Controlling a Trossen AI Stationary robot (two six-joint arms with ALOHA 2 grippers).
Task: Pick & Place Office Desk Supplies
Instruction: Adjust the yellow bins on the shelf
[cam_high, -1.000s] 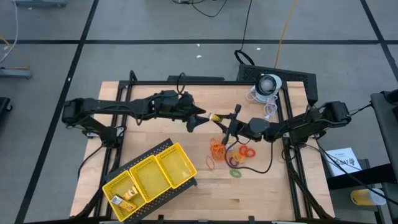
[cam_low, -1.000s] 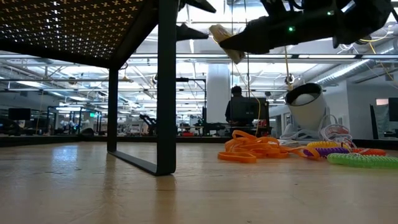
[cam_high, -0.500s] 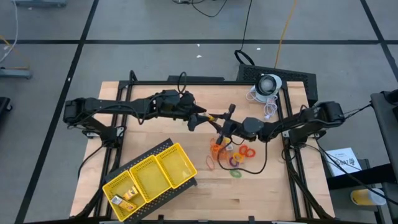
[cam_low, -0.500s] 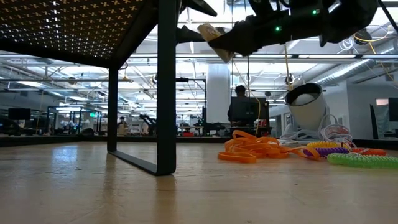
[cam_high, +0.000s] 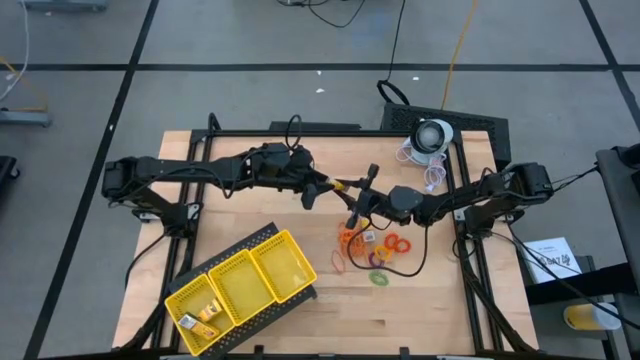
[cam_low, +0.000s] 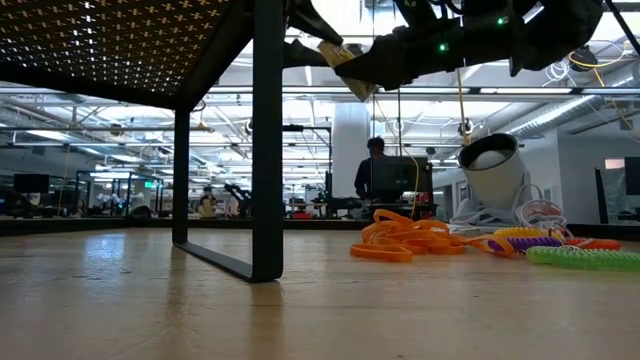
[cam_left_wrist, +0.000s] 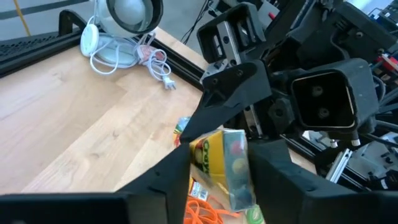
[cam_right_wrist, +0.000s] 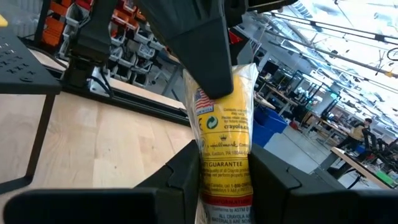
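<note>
On right wrist view, box (cam_right_wrist: 225, 143) print.

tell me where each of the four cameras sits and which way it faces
High: overhead, straight down on wooden table; both arms show.
Low: tabletop level, facing the room; orange rubber-band pile ahead, arms overhead.
Left wrist: past left hand toward the right arm.
Right wrist: past right hand toward the left arm.
Shared: both wrist views show the small yellow crayon pack held between both hands.
</note>
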